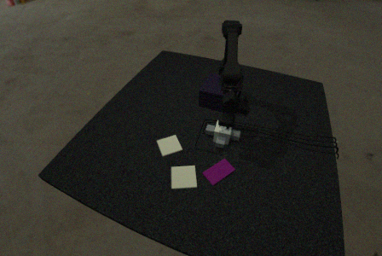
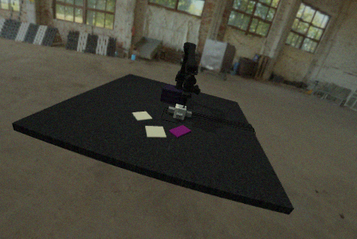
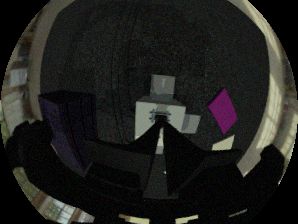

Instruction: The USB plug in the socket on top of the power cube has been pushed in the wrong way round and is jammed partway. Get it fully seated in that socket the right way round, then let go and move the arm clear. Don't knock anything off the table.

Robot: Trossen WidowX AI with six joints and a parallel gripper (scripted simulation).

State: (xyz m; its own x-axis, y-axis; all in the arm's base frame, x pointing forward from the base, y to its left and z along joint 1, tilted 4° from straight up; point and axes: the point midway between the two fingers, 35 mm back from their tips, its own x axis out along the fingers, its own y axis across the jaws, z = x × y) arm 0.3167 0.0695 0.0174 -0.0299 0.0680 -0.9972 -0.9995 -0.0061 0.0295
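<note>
The power cube point(image 1: 222, 135) point(image 2: 179, 111) point(image 3: 144, 118) is a pale block with grey blocks sticking out of its sides. It stands on the dark table. My gripper point(image 3: 161, 124) is over the cube's top, fingers pointing down and close together. It is shut on the USB plug point(image 3: 160, 115), a small dark shape at the fingertips in the wrist view, right at the top socket. The fingers hide most of the plug and socket. Which way round the plug is, and how deep it sits, cannot be told.
A dark purple box point(image 1: 211, 97) point(image 2: 170, 95) point(image 3: 75, 117) stands close behind the cube, beside the arm. Thin dark cables point(image 1: 294, 136) run to the table's right edge. A magenta pad point(image 1: 218, 171) point(image 2: 180, 131) point(image 3: 223, 111) and two cream notes point(image 1: 170, 145) point(image 1: 183, 177) lie in front.
</note>
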